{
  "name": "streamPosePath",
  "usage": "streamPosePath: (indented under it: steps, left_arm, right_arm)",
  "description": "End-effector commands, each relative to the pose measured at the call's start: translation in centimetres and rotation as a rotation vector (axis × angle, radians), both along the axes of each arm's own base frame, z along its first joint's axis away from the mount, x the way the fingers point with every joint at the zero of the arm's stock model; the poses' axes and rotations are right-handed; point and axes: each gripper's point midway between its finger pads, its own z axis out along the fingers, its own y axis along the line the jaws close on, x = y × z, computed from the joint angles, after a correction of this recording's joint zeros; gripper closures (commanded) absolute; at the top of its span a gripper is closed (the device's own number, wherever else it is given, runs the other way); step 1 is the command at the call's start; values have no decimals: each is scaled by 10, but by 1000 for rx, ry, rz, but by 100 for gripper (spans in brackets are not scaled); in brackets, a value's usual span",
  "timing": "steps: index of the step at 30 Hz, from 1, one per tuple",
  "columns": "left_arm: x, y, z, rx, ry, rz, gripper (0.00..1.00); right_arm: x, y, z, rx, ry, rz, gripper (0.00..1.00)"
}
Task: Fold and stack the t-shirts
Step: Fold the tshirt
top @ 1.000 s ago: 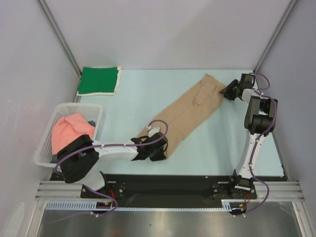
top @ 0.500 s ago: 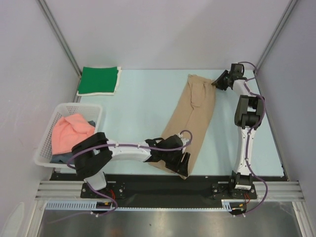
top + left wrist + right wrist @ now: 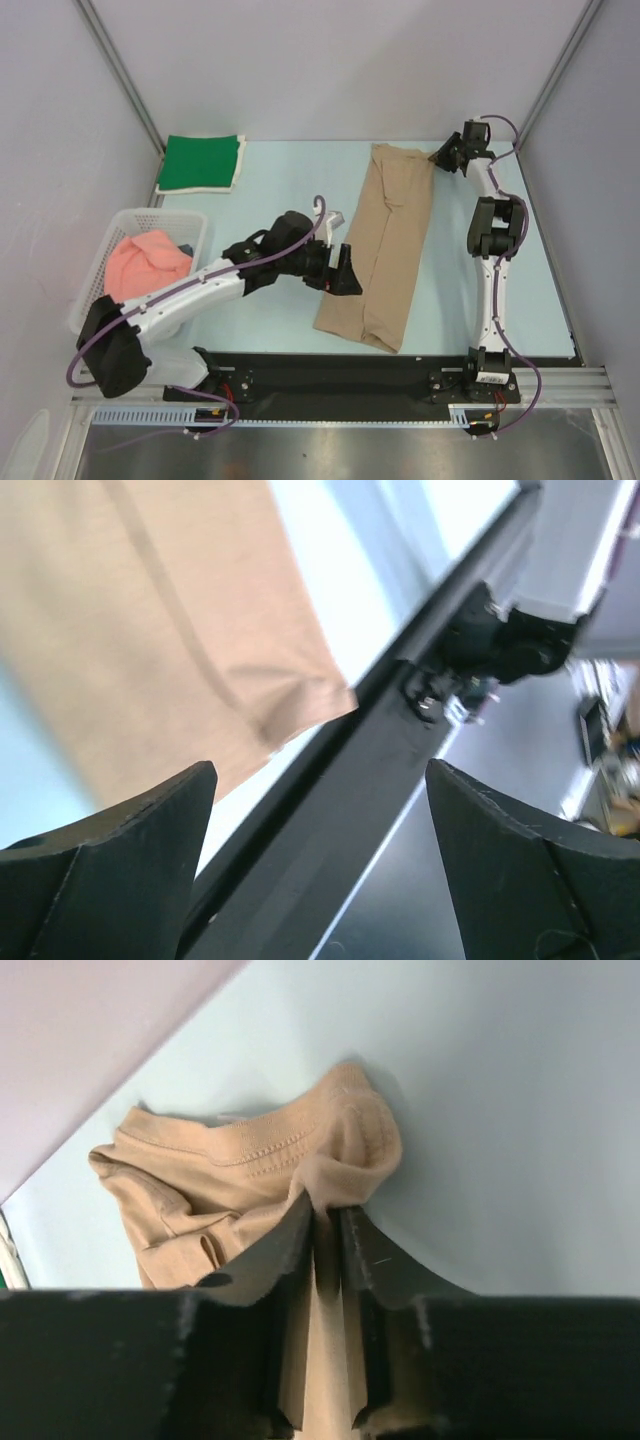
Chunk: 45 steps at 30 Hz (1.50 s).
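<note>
Top external, tan soft-cloth pair of trousers (image 3: 385, 250): folded long, from far right of the table (image 3: 280, 190) to its near edge;
Right gripper (image 3: 325, 1215): clamped on its far end, I judge to anchor it;
Left gripper (image 3: 318, 770): jaws wide, empty.

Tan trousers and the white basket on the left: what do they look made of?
The tan pair of trousers looks like soft, matte knit cloth: it creases, bunches and shows stitched seams. The basket is probably rigid white plastic, given its even lattice walls; gloss too small to judge.
</note>
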Motion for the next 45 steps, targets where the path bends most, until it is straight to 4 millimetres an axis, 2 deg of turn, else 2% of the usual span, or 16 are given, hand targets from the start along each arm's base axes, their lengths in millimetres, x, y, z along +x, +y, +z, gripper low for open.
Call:
streamPosePath:
  steps: [1, 3, 7, 12, 13, 14, 15, 16, 17, 18, 21, 24, 25, 29, 35, 45]
  left_arm:
    - [9, 43, -15, 110, -26, 98, 8]
    - [16, 61, -24, 132, -15, 142, 7]
    - [21, 93, -42, 212, -12, 175, 10]
    - [17, 107, -59, 215, 26, 168, 15]
    - [15, 105, -66, 213, 61, 155, 15]
    - [14, 105, -69, 212, 77, 150, 16]
    - [15, 103, -74, 209, 86, 148, 16]
    - [15, 100, -75, 195, 98, 137, 15]
    - [15, 99, -81, 201, 116, 132, 16]
    - [16, 95, -83, 185, 116, 123, 16]
    - [13, 89, -97, 193, 186, 99, 15]
    - [17, 83, -105, 190, 209, 80, 11]
    - [18, 83, -109, 200, 216, 81, 11]
    - [24, 86, -126, 277, 241, 77, 23]
    - [25, 90, -146, 337, 267, 54, 36]
    - [19, 93, -164, 358, 302, 59, 34]
  right_arm:
    - [30, -5, 30, -33, -136, 15, 74]
    - [24, -9, 32, -48, -98, 3, 51]
    - [-5, -63, 74, -125, -16, -116, 35]
    - [-119, -96, 131, -180, 229, -164, 30]
    - [-143, -90, 126, -177, 290, -149, 28]
    - [-164, -82, 165, -185, 232, -136, 27]
    - [-199, -70, 126, -168, 353, -102, 26]
    - [-215, -66, 126, -174, 352, -98, 25]
    - [-236, -54, 165, -174, 256, -89, 25]
    - [-273, -32, 122, -107, 352, -24, 25]
    - [-325, 19, 134, 3, 253, 70, 25]
    - [-403, 87, 107, 187, 319, 258, 25]
    - [-438, 98, 77, 228, 411, 275, 27]
    - [-501, 127, 62, 287, 441, 311, 34]
    - [-548, 143, 30, 331, 524, 324, 48]
    - [-562, 156, 0, 308, 589, 335, 44]
